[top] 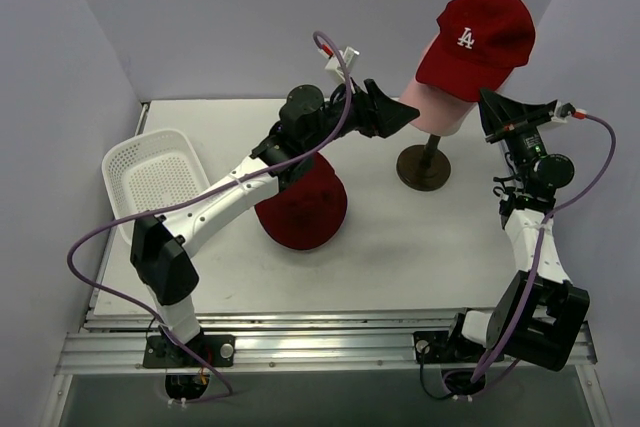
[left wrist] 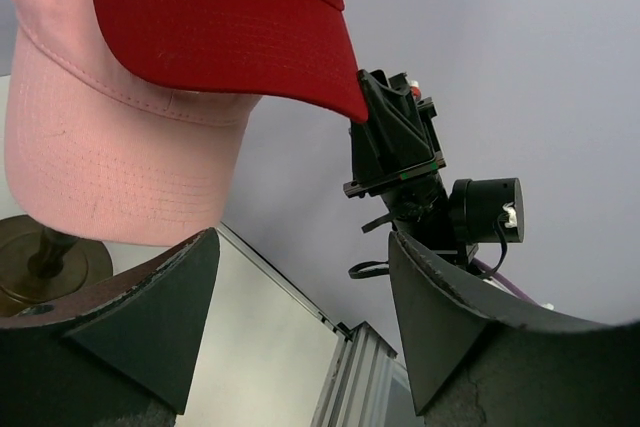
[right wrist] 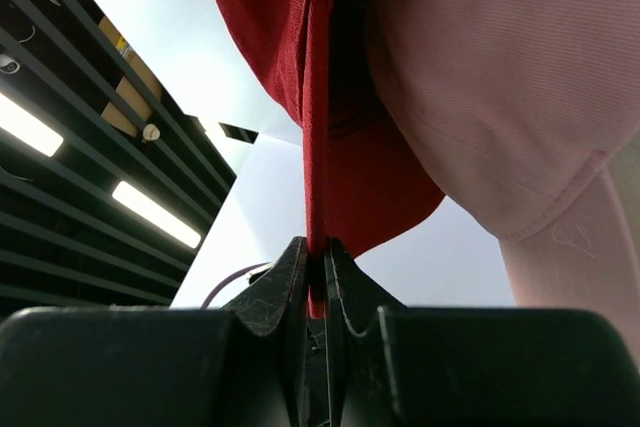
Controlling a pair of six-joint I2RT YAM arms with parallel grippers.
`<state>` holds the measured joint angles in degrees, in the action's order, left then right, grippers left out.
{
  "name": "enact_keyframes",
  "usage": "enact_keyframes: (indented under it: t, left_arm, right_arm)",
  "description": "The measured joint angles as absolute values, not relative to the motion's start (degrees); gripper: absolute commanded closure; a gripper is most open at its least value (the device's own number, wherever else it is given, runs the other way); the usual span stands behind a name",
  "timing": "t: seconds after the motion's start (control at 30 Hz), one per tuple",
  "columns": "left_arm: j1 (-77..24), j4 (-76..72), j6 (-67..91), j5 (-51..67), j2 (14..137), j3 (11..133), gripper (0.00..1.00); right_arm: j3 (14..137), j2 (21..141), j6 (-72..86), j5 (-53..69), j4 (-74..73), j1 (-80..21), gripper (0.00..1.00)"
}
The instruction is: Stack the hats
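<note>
Dark red bucket hat: on table, beneath left arm.
Red cap: seated atop pink cap on stand.
Right gripper: clamped on red cap brim.
Left gripper: jaws apart, beside pink cap.

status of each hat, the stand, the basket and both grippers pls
red cap: sits on the pink cap, brim pinched by the right gripper
pink cap: on the stand, under the red cap
dark red bucket hat: lying on the table, ungripped
stand: upright
white basket: upright, looks empty
left gripper: open, holding nothing, beside the pink cap
right gripper: shut on the red cap
</note>
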<state>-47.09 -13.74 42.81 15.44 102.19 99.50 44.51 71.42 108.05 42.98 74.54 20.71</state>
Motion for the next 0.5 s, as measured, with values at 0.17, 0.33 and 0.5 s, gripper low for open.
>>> enact_keyframes:
  t: [0.17, 0.33, 0.5]
  left_arm:
    - [-47.1, -13.6, 42.6, 15.0, 102.2, 99.5, 0.23]
    - [-47.1, -13.7, 43.2, 15.0, 103.1, 101.0, 0.23]
    - [-47.1, -14.5, 45.1, 15.0, 106.4, 105.6, 0.22]
  right_arm:
    - [46.9, 71.9, 108.0, 43.0, 74.5, 20.7, 1.00]
    - [47.9, 72.3, 108.0, 42.9, 74.4, 20.6, 1.00]
    - [48.1, 72.2, 104.5, 42.7, 74.2, 19.2, 1.00]
